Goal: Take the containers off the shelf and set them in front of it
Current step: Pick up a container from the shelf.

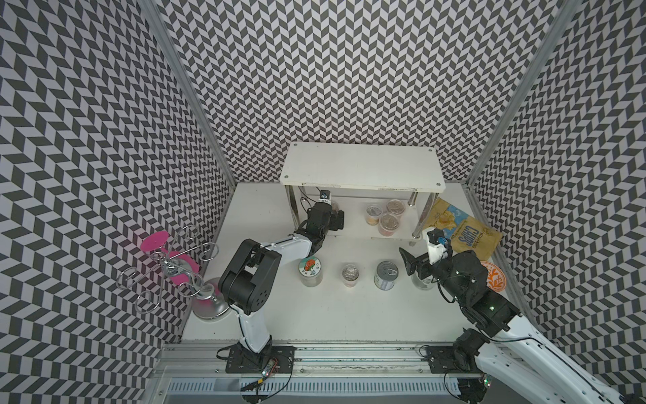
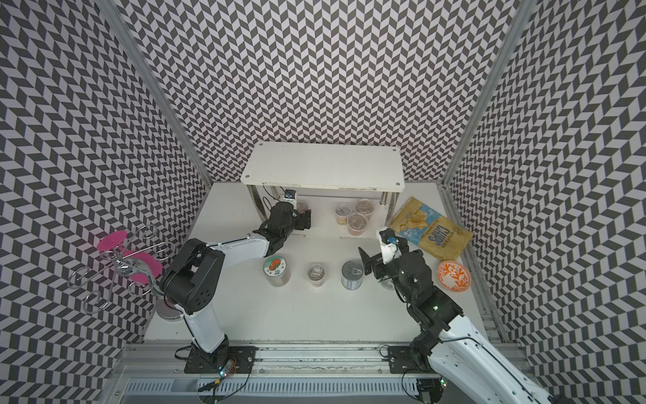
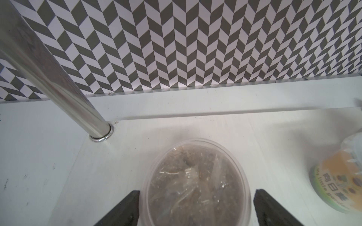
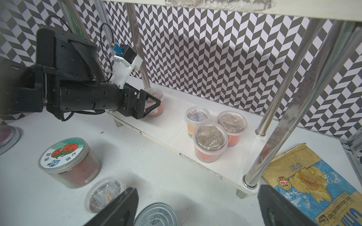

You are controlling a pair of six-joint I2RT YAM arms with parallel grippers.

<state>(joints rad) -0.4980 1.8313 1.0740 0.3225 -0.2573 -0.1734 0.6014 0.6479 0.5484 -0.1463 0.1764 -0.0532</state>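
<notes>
Overhead, the shelf (image 1: 360, 164) hides much under its upper board: in both top views the left gripper (image 2: 304, 219) reaches beneath it, and the film-topped cup (image 2: 301, 205) at its tip is barely a glimpse. The left wrist camera fills that gap. It shows the cup upright on the lower board (image 3: 58, 166) near a chrome leg (image 3: 58, 78), with brown crumbly matter under crinkled film. The two black fingers (image 3: 129, 207) are spread on either side of its rim and not visibly pressing it. The right wrist view gives the side look: that cup carries a red band, and three more cups (image 4: 210, 137) stand clustered farther along the same board, two red-banded and one orange. On the table (image 1: 314, 314) in front of the shelf, a tomato-lidded jar (image 1: 310, 267), a fifth cup (image 1: 350, 273) and the pull-tab tin can (image 1: 387, 274) stand in a row. A second clear jar (image 1: 423, 281) shows only in the top views, half hidden beneath the right gripper (image 1: 421, 260), whose jaws stand wide apart.
</notes>
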